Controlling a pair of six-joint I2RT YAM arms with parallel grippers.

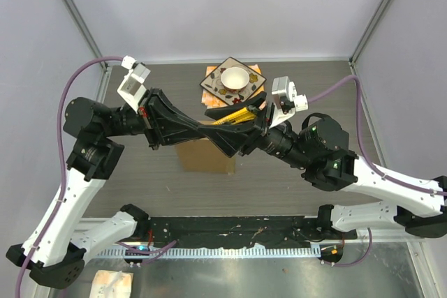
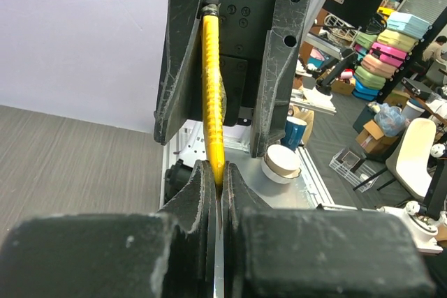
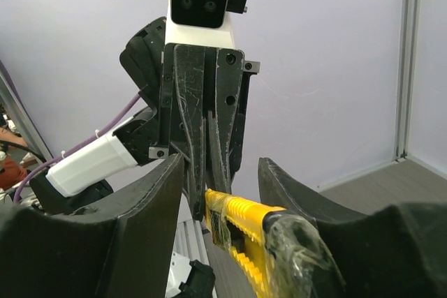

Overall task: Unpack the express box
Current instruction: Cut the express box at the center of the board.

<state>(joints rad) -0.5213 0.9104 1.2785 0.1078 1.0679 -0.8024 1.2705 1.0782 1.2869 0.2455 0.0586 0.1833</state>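
Observation:
The express box, plain brown cardboard, lies on the table under both grippers and is partly hidden by them. A yellow utility knife is in the air above it. My left gripper is shut on the knife's near end, as the left wrist view shows. My right gripper is open, with its fingers spread on either side of the knife's body in the right wrist view. The left gripper faces it tip to tip.
An orange-patterned square plate with a white bowl stands just behind the box at the table's back. Metal frame posts rise at the back corners. Beyond the near edge lie a metal shelf and a round white cup.

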